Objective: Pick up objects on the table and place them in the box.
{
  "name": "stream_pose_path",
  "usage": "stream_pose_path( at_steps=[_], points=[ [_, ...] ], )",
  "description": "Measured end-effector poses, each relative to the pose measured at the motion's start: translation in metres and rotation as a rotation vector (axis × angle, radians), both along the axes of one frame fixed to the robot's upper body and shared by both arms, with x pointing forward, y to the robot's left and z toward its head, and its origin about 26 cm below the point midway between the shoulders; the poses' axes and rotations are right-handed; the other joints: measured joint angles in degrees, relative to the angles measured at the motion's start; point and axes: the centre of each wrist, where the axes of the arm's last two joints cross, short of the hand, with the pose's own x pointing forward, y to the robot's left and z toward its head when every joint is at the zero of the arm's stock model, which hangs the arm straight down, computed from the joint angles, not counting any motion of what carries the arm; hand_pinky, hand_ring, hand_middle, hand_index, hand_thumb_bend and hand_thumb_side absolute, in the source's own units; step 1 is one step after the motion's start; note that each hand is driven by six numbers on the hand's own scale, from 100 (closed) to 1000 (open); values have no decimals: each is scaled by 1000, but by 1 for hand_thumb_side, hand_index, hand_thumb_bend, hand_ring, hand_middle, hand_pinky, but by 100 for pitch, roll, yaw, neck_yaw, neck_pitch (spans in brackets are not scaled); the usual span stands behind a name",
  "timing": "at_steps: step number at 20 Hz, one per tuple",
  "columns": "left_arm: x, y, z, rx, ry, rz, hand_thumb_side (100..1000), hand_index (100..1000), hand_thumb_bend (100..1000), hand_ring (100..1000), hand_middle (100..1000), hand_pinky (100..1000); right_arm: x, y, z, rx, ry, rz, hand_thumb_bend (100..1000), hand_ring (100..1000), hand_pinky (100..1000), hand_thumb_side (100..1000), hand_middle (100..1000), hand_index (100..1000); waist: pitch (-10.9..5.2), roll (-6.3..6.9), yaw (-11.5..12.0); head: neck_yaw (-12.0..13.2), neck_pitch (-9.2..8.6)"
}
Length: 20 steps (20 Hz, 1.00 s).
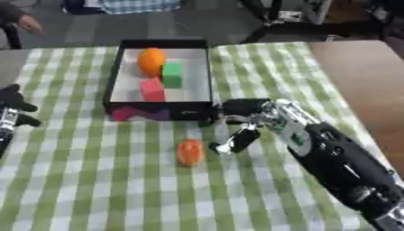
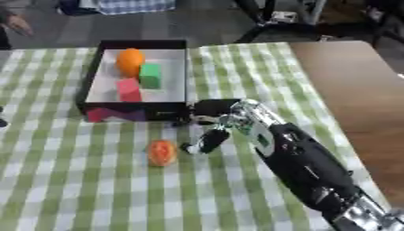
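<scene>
An orange oval object [image 1: 189, 152] lies on the checked cloth in front of the box. The black box [image 1: 115, 81] with a white floor holds an orange ball [image 1: 151, 61], a green block [image 1: 172, 75] and a pink block [image 1: 152, 89]. My right hand [image 1: 241, 119] hovers just right of the orange object, by the box's front right corner, fingers spread and relaxed, holding nothing. My left hand [image 1: 13, 106] rests at the left edge of the left eye view, open and idle.
A magenta patch [image 1: 126, 113] shows on the box's front wall. The green-and-white checked cloth [image 1: 118, 189] covers most of the table; bare brown tabletop [image 1: 364, 76] lies to the right. A person's hand [image 1: 30, 23] shows at the far left, off the table.
</scene>
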Motion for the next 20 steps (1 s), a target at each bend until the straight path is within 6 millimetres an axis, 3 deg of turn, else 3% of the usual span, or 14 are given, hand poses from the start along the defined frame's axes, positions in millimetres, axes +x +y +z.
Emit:
stream_pose_path(
  at_steps=[7,20],
  points=[
    [0,0,0,0,1,0,808,911,263,522,578,737,1,1,-5,16,-16,8,187,792,883,610,767,874,0,2,-33,158,0],
    [0,0,0,0,2,-1,807,912,265,522,578,737,-7,15,0,71,50,69,136,785,886,602,760,865,0,2,-48,180,0]
  ],
)
